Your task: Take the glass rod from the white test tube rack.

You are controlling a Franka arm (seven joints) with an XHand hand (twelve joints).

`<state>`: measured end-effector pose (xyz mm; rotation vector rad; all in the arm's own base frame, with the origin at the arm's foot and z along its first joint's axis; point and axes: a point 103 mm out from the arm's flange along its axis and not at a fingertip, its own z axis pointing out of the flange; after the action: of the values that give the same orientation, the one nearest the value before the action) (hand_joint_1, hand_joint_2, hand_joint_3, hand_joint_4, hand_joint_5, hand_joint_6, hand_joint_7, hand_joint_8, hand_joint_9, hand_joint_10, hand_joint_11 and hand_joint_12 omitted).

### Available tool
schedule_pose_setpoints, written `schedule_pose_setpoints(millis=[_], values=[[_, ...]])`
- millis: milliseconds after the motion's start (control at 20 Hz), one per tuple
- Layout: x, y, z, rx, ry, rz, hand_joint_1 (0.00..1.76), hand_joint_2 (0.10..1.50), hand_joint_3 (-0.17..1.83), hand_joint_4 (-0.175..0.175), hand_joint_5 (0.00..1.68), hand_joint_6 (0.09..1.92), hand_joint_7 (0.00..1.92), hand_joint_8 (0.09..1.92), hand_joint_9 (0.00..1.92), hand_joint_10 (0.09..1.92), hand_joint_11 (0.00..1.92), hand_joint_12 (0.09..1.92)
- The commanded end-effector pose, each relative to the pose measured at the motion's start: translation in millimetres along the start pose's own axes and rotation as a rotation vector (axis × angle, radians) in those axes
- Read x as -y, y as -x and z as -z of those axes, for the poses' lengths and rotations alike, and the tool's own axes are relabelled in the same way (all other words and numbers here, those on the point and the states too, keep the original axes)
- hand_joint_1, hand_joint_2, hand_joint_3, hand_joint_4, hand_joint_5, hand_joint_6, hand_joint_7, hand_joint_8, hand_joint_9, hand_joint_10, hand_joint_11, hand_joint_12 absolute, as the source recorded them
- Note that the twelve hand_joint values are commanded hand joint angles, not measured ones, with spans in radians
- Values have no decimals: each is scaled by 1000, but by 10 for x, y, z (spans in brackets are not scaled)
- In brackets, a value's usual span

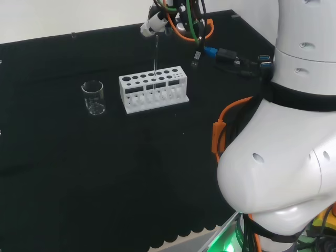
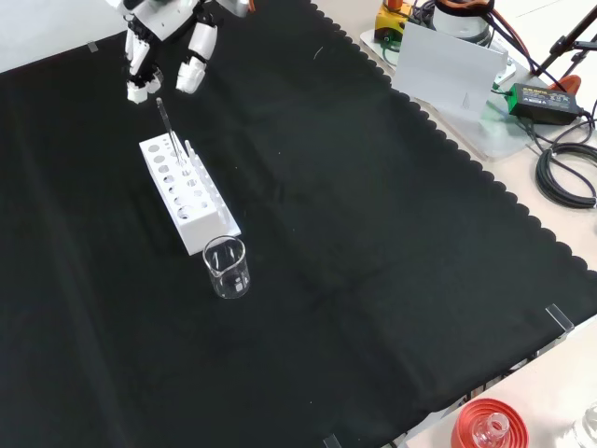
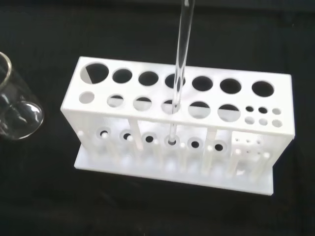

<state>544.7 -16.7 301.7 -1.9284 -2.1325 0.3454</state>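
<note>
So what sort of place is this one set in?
Probably a robotics lab mocked up as a chemistry bench: a white test tube rack holding a glass rod, a glass beaker, black cloth.

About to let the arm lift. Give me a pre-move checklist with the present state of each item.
1. Glass rod still in the white rack: ok, its lower end sits in a hole in the near row, wrist view.
2. Robot hand at the rod's top: ok, directly above it in the front view.
3. Fingers closed on the rod: cannot tell, contact is not plainly shown.
4. Rod upright enough for a straight pull: ok, only slightly tilted.
5. Beaker out of the way: ok, beside the rack, apart from it.
</note>
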Motion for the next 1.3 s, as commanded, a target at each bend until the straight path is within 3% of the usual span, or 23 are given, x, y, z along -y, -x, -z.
schedule_pose_setpoints(millis=[50,600,700,950,1150,1300], values=[[-79,32,-152,-6,-20,12,397,1180,-175,-90,407,454,713,774,920,699,789,1239],[-224,3,-399,-15,-40,32,444,1159,-175,-111,429,632,754,769,1028,648,907,1191],[-166,78,-406,-35,-20,39,466,1157,-175,-113,433,665,767,765,1044,640,919,1188],[-265,9,-416,-8,-17,46,699,1139,-175,-133,580,819,823,744,1121,597,1026,1142],[-198,59,-388,-64,32,71,809,1130,-175,-152,670,840,890,715,1185,551,1107,1106],[-375,79,-499,-89,32,80,823,1129,-175,-155,682,842,903,710,1198,542,1120,1102]])
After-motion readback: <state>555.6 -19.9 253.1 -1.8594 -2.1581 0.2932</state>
